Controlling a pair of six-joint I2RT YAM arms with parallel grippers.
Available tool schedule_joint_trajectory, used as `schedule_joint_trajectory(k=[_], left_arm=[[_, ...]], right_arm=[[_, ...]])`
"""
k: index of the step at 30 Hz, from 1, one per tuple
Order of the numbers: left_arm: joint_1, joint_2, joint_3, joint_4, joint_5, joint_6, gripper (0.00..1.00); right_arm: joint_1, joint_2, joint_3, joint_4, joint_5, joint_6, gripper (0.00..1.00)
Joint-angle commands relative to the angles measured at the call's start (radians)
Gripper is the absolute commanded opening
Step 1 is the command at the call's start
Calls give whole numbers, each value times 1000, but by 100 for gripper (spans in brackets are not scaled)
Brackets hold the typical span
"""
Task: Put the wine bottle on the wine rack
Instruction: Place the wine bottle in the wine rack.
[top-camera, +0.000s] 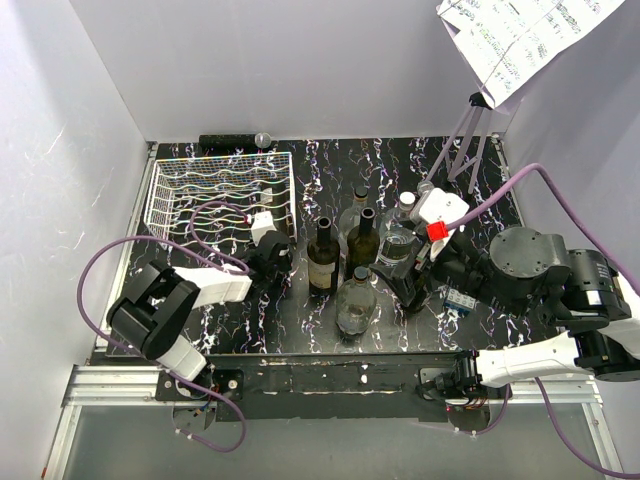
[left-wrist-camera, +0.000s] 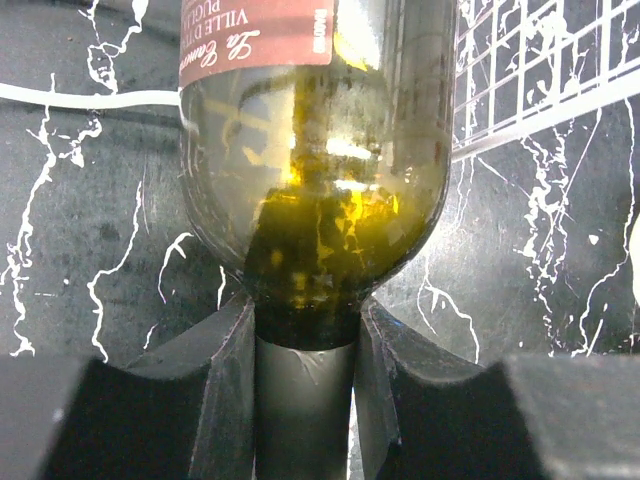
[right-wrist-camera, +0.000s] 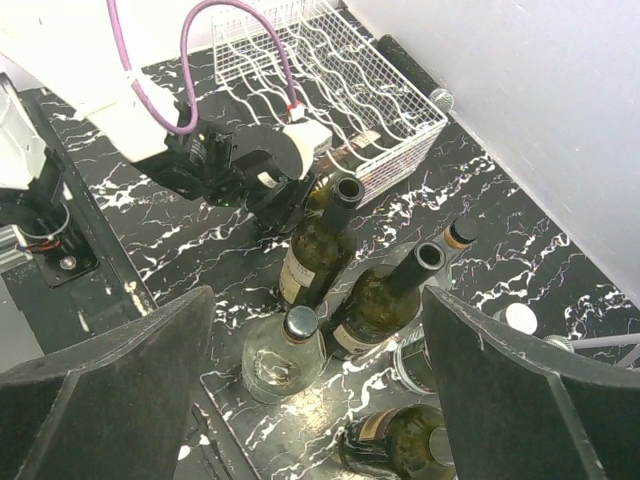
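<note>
**Inspector:** State of the left gripper?

**Assistant:** Clenched on the neck of the wine bottle. One finger sits on each side, just below the shoulder.

**Inspector:** Orientation of the bottle?

**Assistant:** The long axis runs straight out along the gripper's reach. The mouth end points toward the wrist, past the fingers. Shoulder, body and base point away from it. The red label reads upside down from the wrist. Whether the base rests on the table I cannot tell.

**Inspector:** Location?

**Assistant:** Body in the wine rack, at its right end. In the left wrist view, black marbled table shows on both sides of the glass. The white grid lies beyond, to the right of the body. From overhead, the left gripper sits just beside the rack's near right corner.

**Inspector:** Right gripper?

**Assistant:** Released, fingers spread wide, nothing between them. It hangs above the group of standing bottles at mid-table, to the right of the rack.
</note>
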Motion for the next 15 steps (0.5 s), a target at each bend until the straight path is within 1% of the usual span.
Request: schedule_joint_trajectory(k=[1, 5, 12, 15], left_arm=[[22, -10, 49, 126, -60, -2, 0], [34, 16, 67, 126, -53, -7, 0], [42, 73, 105, 156, -31, 38, 0], [47, 95, 115, 174, -16, 58, 7]], right_arm=[[3, -2, 40, 3, 17, 28, 91], [3, -1, 45, 1, 12, 42, 91], [3, 2, 54, -20, 3, 47, 91], [3, 16, 74, -49, -2, 74, 91]])
